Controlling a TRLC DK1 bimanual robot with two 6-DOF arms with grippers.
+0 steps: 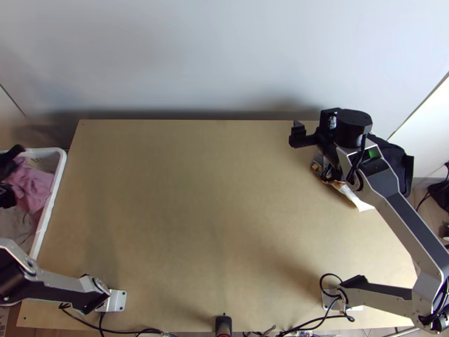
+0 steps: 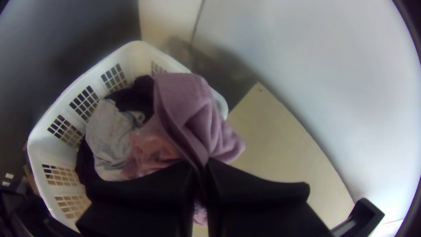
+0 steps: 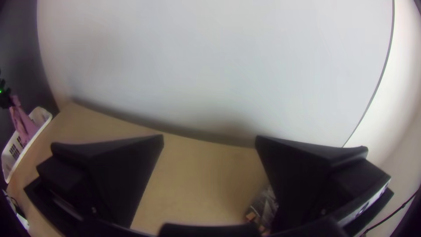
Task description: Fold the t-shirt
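- One pale wall point(image 1: 224, 62) rises behind everything we see.
- The light wooden worktop point(image 1: 213, 213) spreads out in front of it.
- Our right arm point(image 1: 412, 224) reaches up over the worktop's right side. Its end effector point(image 1: 345, 132) is above the far right part, and in the right wrist view we see that end effector point(image 3: 210, 142) empty, its two black fingers wide apart.
- Our left arm point(image 1: 53, 286) extends out past the left edge, where its end effector point(image 1: 8, 160) is over the basket. In the left wrist view we see that end effector point(image 2: 200, 166) closed on a fold of cloth, the fingertips pressed together.
- The white basket point(image 2: 46, 136), with grid openings in its walls, stands at the worktop's left edge.
- The mauve garment point(image 2: 188, 96) hangs bunched from the left fingers, partly over the basket; we can't tell from its shape whether it is the t-shirt.
- Inside the basket we make out grey-white cloth point(image 2: 107, 136), coral-pink cloth point(image 2: 151, 151) and dark cloth point(image 2: 136, 94), all crumpled.
- A crumpled bundle point(image 1: 362, 203) with dark, white and orange patches lies on the worktop's right side, partly under the right arm.
- Thin black cables point(image 1: 317, 320) run along the near edge.
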